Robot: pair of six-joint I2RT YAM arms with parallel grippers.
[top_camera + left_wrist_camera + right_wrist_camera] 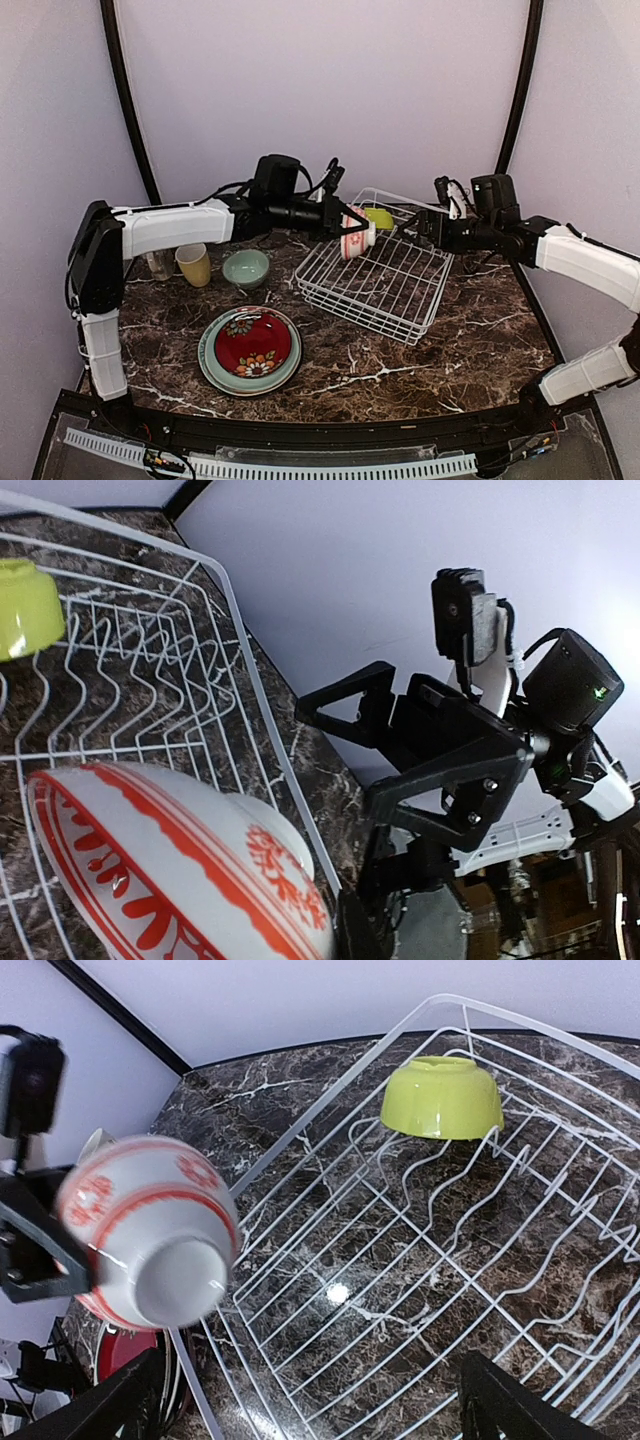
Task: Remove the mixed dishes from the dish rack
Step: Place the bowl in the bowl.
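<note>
In the centre of the overhead view we see the left jaws clamped on the white ceramic bowl with red stripes (357,240), tipped on its side over the upper left rim of the white wire dish rack (395,300). The right jaws gape wide, holding nothing, at the rack's upper right corner. A lime-green ceramic bowl (379,217) lies upside down inside the rack's upper edge.

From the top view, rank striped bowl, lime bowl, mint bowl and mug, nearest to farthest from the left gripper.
1. Striped bowl, in the left gripper's jaws.
2. Lime bowl, beside it, inside the dish rack.
3. Mint bowl, on the table, left.
4. Mug, farther left.
</note>
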